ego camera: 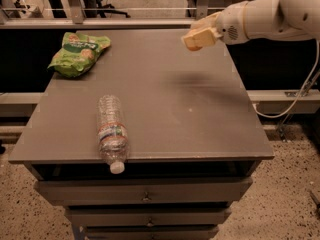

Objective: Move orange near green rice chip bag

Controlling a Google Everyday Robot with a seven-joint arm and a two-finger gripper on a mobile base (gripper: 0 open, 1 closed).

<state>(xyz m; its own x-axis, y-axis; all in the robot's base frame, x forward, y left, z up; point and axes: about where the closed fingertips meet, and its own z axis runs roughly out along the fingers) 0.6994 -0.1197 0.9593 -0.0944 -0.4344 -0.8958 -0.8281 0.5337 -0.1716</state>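
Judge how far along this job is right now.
Done: the orange is grasped and lifted. No orange lies beside the green rice chip bag at the table's far left corner, but one is visible in the gripper. In hand: the gripper hovers above the far right edge. Left: carry the orange across and set it by the bag. The water bottle lies near the front edge.
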